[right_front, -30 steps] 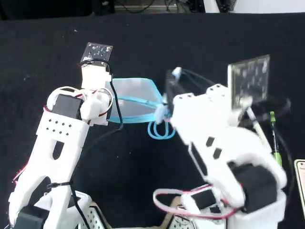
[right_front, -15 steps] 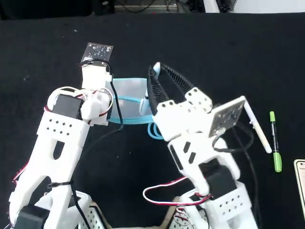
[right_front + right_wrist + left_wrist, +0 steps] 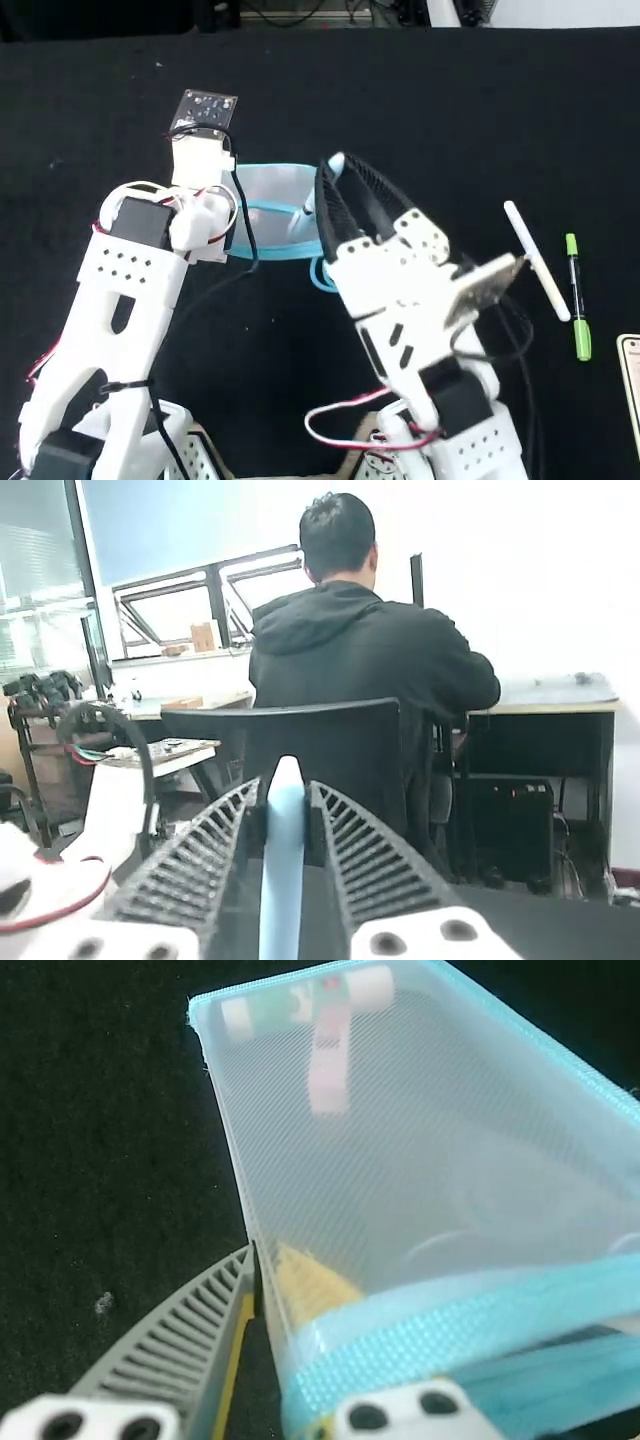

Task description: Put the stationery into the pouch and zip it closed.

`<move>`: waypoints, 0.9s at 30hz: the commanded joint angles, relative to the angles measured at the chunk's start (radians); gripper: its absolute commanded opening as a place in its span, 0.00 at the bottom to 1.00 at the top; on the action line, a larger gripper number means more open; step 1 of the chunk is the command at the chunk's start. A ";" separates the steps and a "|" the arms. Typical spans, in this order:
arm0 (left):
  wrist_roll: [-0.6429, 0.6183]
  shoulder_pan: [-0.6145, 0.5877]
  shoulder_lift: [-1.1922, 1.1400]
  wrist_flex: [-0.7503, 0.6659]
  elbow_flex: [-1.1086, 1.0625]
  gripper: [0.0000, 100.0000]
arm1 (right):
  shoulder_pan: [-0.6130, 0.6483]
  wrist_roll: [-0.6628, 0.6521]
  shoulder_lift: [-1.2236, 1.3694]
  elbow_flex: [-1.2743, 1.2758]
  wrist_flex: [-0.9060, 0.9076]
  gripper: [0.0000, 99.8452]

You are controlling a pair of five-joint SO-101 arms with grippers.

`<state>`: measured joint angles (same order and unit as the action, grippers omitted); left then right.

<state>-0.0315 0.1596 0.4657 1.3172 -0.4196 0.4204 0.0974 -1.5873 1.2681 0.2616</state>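
Loading step in hand: your right gripper (image 3: 331,172) clenches a blue pen (image 3: 283,855) over the pouch (image 3: 272,190), your left gripper (image 3: 262,1278) pinching its edge; next, lower the pen into the opening.

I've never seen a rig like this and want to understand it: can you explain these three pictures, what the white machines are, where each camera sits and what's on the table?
These are two white robot arms, left and right, at a black table. One picture looks down from above. Another comes from a camera on the left arm's wrist: the left hand is clamped on a corner of a clear mesh pouch with a teal zip edge and some items inside. The last is from the right arm's wrist: the right hand grips a light blue pen at the pouch's zip end. A white pen and a green marker lie on the table on the right arm's side.
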 commanded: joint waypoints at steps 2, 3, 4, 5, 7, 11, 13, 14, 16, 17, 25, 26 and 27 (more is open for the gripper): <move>-0.003 -0.002 -0.020 -0.002 -0.038 0.03 | 0.014 -0.129 -0.180 0.073 0.089 0.01; -0.003 -0.002 -0.020 -0.003 -0.038 0.03 | 0.014 -0.150 -0.217 0.102 0.087 0.01; -0.003 -0.002 -0.020 -0.005 -0.038 0.03 | 0.014 -0.164 -0.251 0.127 0.087 0.01; -0.003 -0.002 -0.020 -0.006 -0.038 0.03 | 0.014 -0.170 -0.285 0.150 0.089 0.01; -0.003 -0.004 -0.020 -0.006 -0.038 0.03 | 0.015 -0.175 -0.325 0.176 0.094 0.01; -0.003 -0.002 -0.020 -0.005 -0.036 0.03 | 0.015 -0.172 -0.302 0.185 0.110 0.01; -0.003 -0.002 -0.020 -0.005 -0.036 0.03 | 0.038 -0.172 -0.286 0.182 0.144 0.01; -0.003 -0.002 -0.020 -0.005 -0.035 0.03 | 0.063 -0.176 -0.278 0.186 0.169 0.01; -0.003 -0.002 -0.020 -0.005 -0.033 0.03 | 0.121 -0.178 -0.254 0.189 0.222 0.01; -0.003 -0.002 -0.020 -0.003 -0.031 0.03 | 0.147 -0.180 -0.234 0.189 0.241 0.01; -0.003 -0.002 -0.020 -0.002 -0.035 0.03 | 0.172 -0.180 0.070 0.047 0.282 0.15; -0.003 -0.002 -0.020 -0.002 -0.035 0.03 | 0.173 -0.178 0.116 0.001 0.316 0.19; -0.003 -0.002 -0.020 -0.002 -0.035 0.03 | 0.173 -0.176 0.153 -0.051 0.356 0.22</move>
<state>-0.0315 0.1596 0.4657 1.3126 -0.4212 0.5800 -0.0729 -1.5459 1.3817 0.5485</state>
